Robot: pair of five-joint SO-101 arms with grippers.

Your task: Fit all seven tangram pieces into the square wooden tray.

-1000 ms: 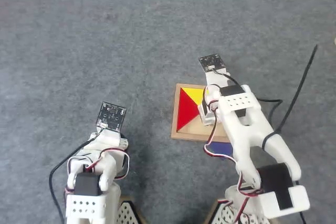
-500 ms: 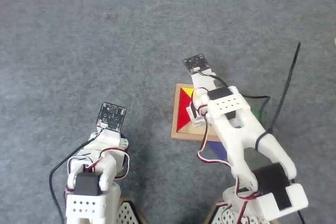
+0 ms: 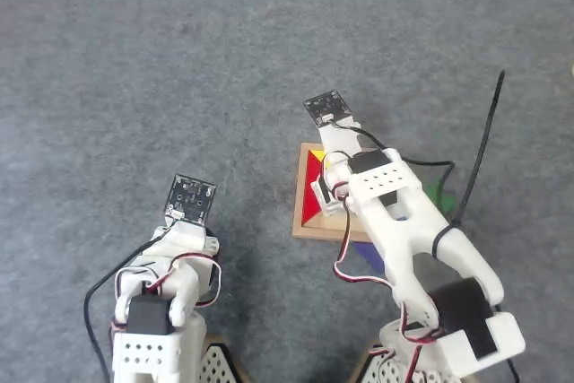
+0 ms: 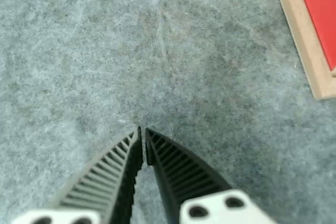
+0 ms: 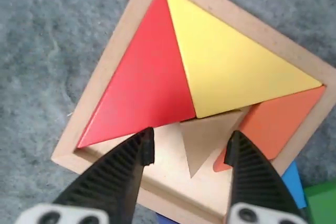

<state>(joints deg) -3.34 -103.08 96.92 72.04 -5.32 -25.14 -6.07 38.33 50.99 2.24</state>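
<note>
The right gripper (image 5: 191, 137) has swung across the wooden tray (image 5: 107, 72) toward its red triangle (image 5: 147, 82), jaws wide and empty above the bare gap, so the blue piece (image 5: 294, 184) just outside probably awaits fetching.

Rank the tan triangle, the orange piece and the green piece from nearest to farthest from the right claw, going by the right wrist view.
1. Tan triangle: in the tray, between the fingers of the open right claw.
2. Orange piece: in the tray, just beyond one finger.
3. Green piece: outside the tray, past the orange piece's corner.
</note>
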